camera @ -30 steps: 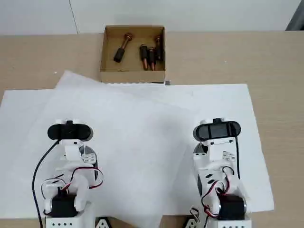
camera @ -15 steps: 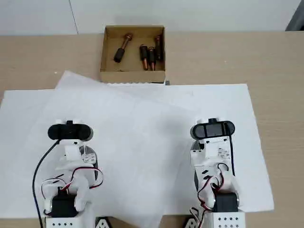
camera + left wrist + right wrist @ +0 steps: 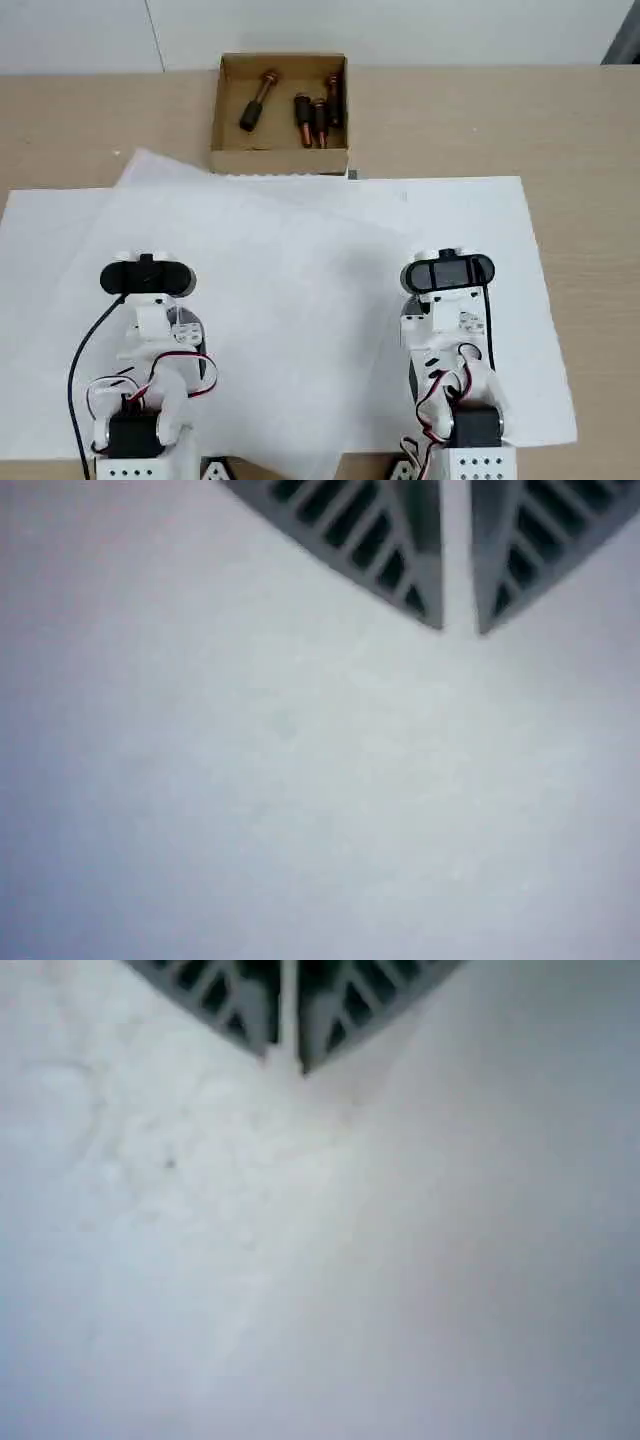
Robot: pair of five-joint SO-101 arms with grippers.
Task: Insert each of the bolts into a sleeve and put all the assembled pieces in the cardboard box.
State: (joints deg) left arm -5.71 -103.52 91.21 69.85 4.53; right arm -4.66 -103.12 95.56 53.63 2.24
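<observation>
A light wooden worktop [image 3: 580,120] is seen from above, and most of its near half is covered by overlapping sheets of white paper [image 3: 300,250], one of them laid slightly askew so that a corner juts out at the far left. On this paper two arms are folded low, side by side and well apart: the left arm [image 3: 148,330] at the near left, with a black cable looped beside it, and the right arm [image 3: 448,330] at the near right, with red and black wires at its base. At the far side of the worktop, a little left of centre, the cardboard box [image 3: 282,160] is set with its near wall just at the far edge of the paper. Four assembled pieces are lying inside it, each a copper-coloured bolt with a dark sleeve on it: one piece [image 3: 257,100] lies tilted at the left of the box, and three others [image 3: 319,120] are bunched close together at the right, roughly parallel to one another. In the wrist views the left jaws and the right jaws are each held just above bare paper; both pairs are clenched, with only a thin slit left between the ribbed grey halves, and nothing is gripped by either.
</observation>
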